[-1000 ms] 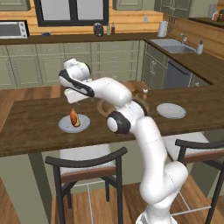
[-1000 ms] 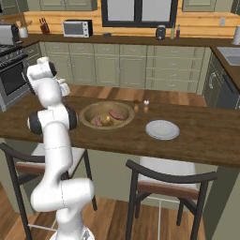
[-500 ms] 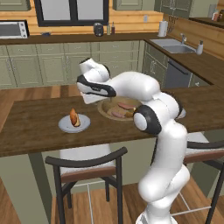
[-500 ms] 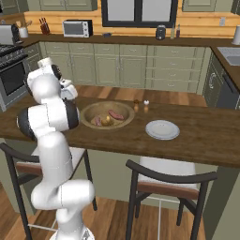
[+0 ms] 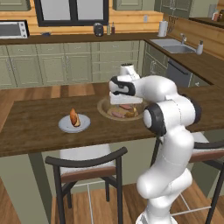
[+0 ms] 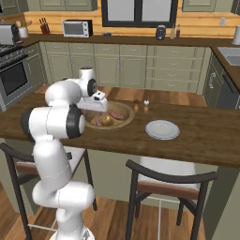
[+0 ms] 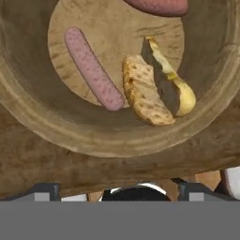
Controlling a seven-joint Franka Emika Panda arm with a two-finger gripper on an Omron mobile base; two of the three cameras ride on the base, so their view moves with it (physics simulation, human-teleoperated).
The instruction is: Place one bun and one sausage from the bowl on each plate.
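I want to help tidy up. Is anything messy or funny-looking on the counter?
Nothing is spilled. One bun stands propped up on the left plate instead of lying flat. The other plate is bare. The food left in the bowl looks tidy.

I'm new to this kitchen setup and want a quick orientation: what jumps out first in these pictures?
The big white arm bends over the wooden bowl at the middle of the dark counter, its gripper hanging just above the bowl. In the hand view the bowl holds a pinkish sausage beside a yellowish-tan bun, with a second sausage at the far edge. An orange-brown bun already sits on one plate; the other plate is bare.
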